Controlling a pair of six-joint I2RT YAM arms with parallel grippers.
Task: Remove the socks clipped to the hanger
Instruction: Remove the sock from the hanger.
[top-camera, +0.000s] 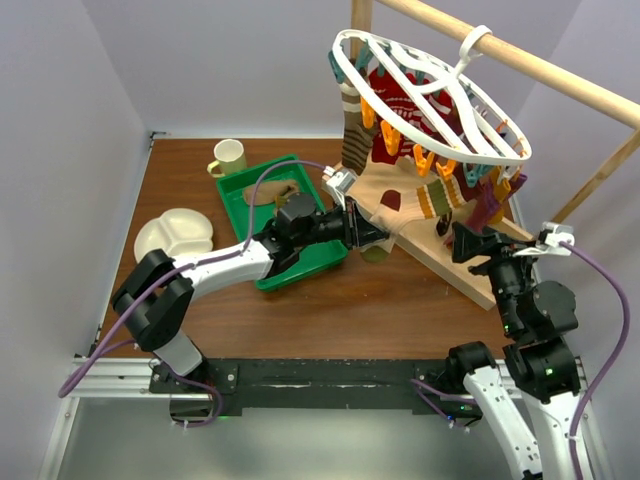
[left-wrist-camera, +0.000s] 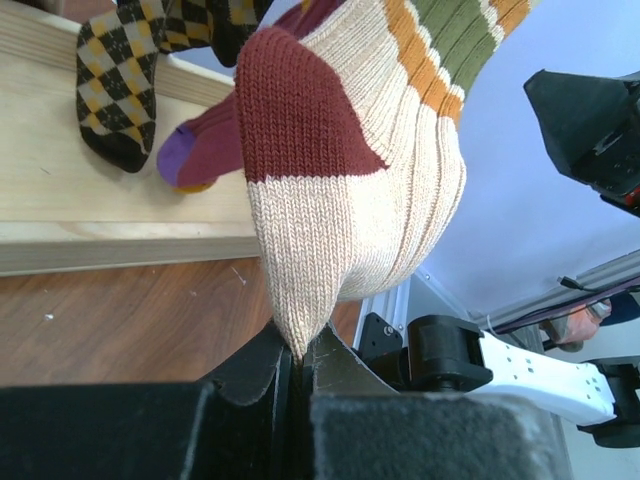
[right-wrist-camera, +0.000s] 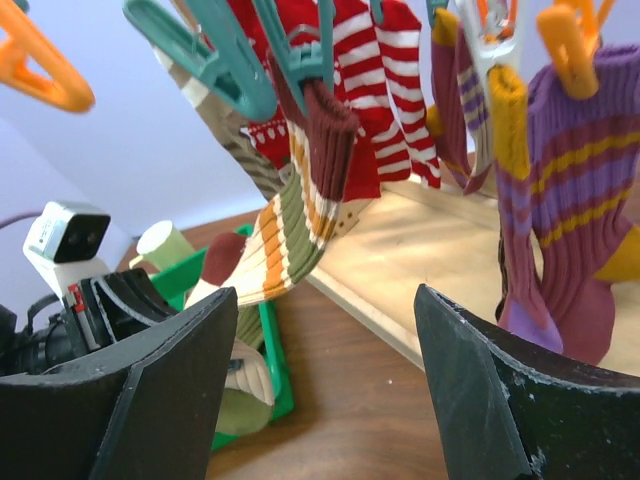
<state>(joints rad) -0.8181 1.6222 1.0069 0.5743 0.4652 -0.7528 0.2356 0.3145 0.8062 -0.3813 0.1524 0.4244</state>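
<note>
Brown wooden table (top-camera: 380, 300) underneath. Left gripper (left-wrist-camera: 300, 362) pinches the foot of a tan ribbed sock (left-wrist-camera: 350, 220) with a maroon heel. The sock stretches down from the white plastic oval hanger (top-camera: 340, 65) up on the wooden rail (top-camera: 560, 75). Right gripper (right-wrist-camera: 325, 300) gapes wide, empty, just beside a clipped purple striped sock (right-wrist-camera: 570, 200).

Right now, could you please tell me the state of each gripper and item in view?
Tan ribbed sock with maroon heel, clipped, stretched toward left gripper.
Left gripper, shut on that sock.
Right gripper, open, empty.
White plastic oval hanger, hooked on wooden rail, tilted.
Cream mug, upright.
</note>
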